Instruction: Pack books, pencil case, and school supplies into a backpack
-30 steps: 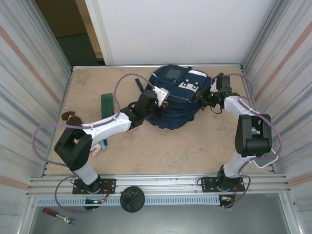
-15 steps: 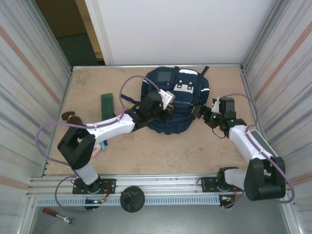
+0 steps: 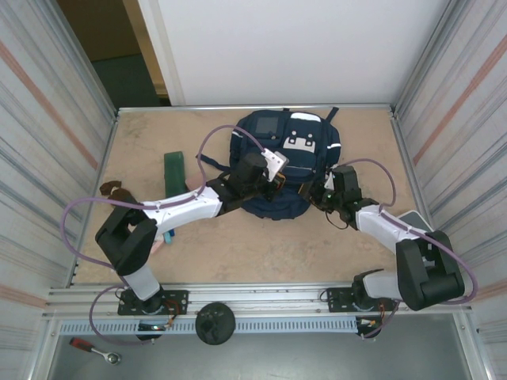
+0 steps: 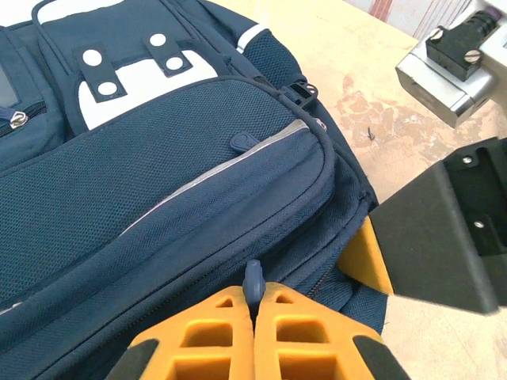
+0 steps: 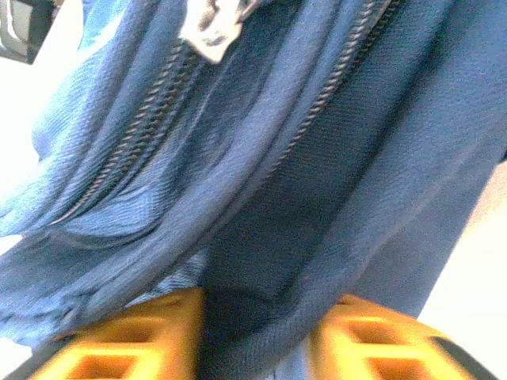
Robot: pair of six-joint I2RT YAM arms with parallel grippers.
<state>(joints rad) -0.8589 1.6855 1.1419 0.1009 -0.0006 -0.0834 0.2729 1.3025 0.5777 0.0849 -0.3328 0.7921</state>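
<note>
There, the backpack [image 3: 287, 150] lay at the far middle of the desk [image 3: 253, 253]. The left pincer [image 4: 254, 305] was pinched together on a dark zipper pull [image 4: 253, 279] at its near edge; the right pincer [image 5: 255, 328] was clamped on a fold of the backpack's blue fabric at its right side

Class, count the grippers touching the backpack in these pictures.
2. The left gripper is shut on a zipper pull at the near edge of the backpack; the right gripper pinches a fabric fold at its near right corner.
</note>
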